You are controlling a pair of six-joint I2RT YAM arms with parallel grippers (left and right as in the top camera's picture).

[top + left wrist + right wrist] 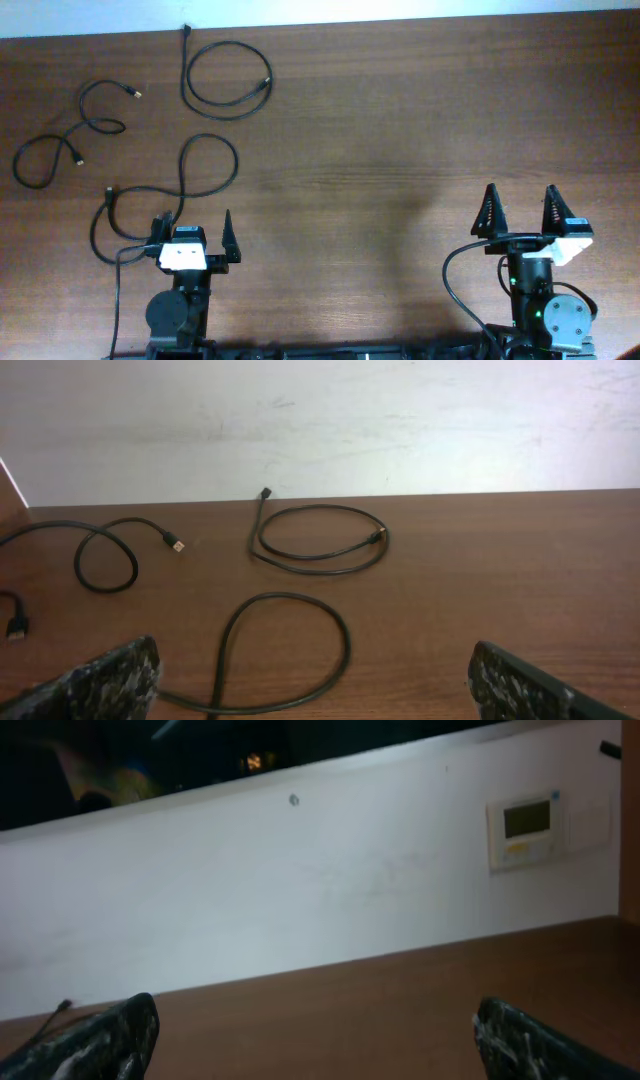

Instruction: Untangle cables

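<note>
Three thin black cables lie apart on the brown table. One forms a ring [228,108] at the back; it also shows in the left wrist view [322,565]. One lies in an S-shape [62,140] at the far left, also in the left wrist view [100,550]. The third makes a loop [205,165] just ahead of my left gripper and trails left; the left wrist view shows it [290,650]. My left gripper [193,229] is open and empty, held above the table. My right gripper [519,212] is open and empty at the right, far from all cables.
A thicker black wire [118,300] runs from the left arm's base, another [455,290] curves beside the right arm's base. The table's far edge meets a white wall [320,420]. A wall panel [528,828] shows in the right wrist view.
</note>
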